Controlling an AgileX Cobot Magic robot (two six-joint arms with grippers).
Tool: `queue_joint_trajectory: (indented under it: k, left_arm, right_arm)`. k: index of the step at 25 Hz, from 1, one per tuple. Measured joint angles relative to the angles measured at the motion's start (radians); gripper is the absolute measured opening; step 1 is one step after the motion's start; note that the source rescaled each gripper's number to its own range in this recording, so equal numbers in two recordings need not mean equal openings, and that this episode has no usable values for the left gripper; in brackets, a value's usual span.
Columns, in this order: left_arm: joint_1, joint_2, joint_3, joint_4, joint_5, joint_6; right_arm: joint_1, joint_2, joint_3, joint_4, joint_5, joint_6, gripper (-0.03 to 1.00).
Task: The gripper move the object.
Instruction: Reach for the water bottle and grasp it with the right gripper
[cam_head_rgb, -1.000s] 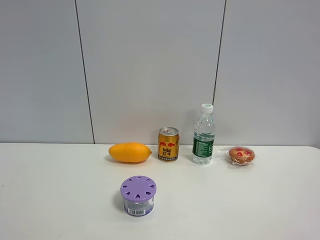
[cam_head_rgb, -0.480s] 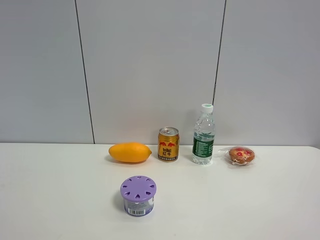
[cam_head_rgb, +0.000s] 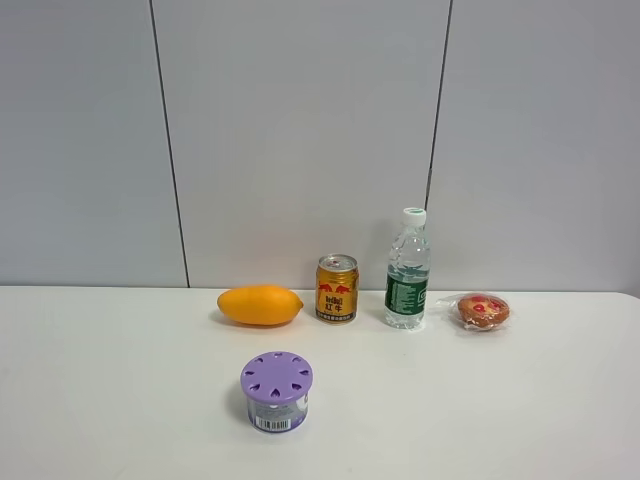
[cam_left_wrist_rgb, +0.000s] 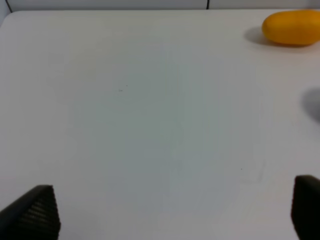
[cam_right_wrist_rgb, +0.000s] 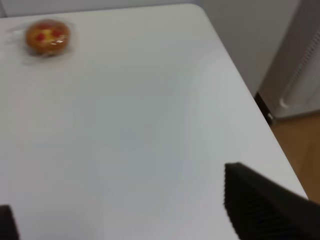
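Observation:
The clear water bottle (cam_head_rgb: 407, 270) with white cap and green label stands upright at the back of the white table (cam_head_rgb: 120, 380), between a gold can and a wrapped pastry. It does not show in either wrist view. Neither gripper shows in the exterior high view. In the left wrist view my left gripper (cam_left_wrist_rgb: 170, 210) is open and empty over bare table, its black fingertips (cam_left_wrist_rgb: 35, 212) far apart. In the right wrist view my right gripper (cam_right_wrist_rgb: 130, 215) is open and empty near the table's right edge, well short of the pastry.
A gold can (cam_head_rgb: 337, 288) stands just left of the bottle, a mango (cam_head_rgb: 260, 305) further left, also in the left wrist view (cam_left_wrist_rgb: 292, 27). The wrapped pastry (cam_head_rgb: 483, 310) lies right of the bottle and shows in the right wrist view (cam_right_wrist_rgb: 47, 36). A purple-lidded tub (cam_head_rgb: 276, 390) sits nearer the front.

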Motion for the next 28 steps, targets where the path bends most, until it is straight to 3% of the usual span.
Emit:
queue_joint_trajectory:
  k: [5, 6, 8, 12, 14, 17, 23, 24, 26, 28]
  left_arm:
    - [0.0, 0.0, 0.0, 0.0, 0.0, 0.0]
    - [0.0, 0.0, 0.0, 0.0, 0.0, 0.0]
    - [0.0, 0.0, 0.0, 0.0, 0.0, 0.0]
    - [0.0, 0.0, 0.0, 0.0, 0.0, 0.006]
    - [0.0, 0.0, 0.0, 0.0, 0.0, 0.006]
    - [0.0, 0.0, 0.0, 0.0, 0.0, 0.006]
    - [0.0, 0.0, 0.0, 0.0, 0.0, 0.006]
    - [0.0, 0.0, 0.0, 0.0, 0.0, 0.006]
    - [0.0, 0.0, 0.0, 0.0, 0.0, 0.0]
    - [0.0, 0.0, 0.0, 0.0, 0.0, 0.0]
  right_arm:
    - [0.0, 0.189, -0.09, 0.272, -0.169, -0.263, 0.6]
    - [0.0, 0.297, -0.135, 0.353, -0.237, -0.358, 0.73]
    - [0.0, 0.422, -0.167, 0.406, -0.29, -0.47, 0.89]
    - [0.0, 0.667, -0.202, 0.462, -0.383, -0.618, 0.99]
    - [0.002, 0.718, -0.207, 0.477, -0.406, -0.638, 0.99]
    - [0.043, 0.884, -0.212, 0.499, -0.525, -0.664, 0.99]
    - [0.239, 1.198, -0.212, 0.482, -0.862, -0.722, 1.0]
    - [0.297, 1.288, -0.212, 0.482, -0.972, -0.724, 1.0]
    - [0.316, 1.334, -0.212, 0.482, -1.022, -0.724, 1.0]
    - [0.336, 1.412, -0.212, 0.49, -1.141, -0.722, 1.0]
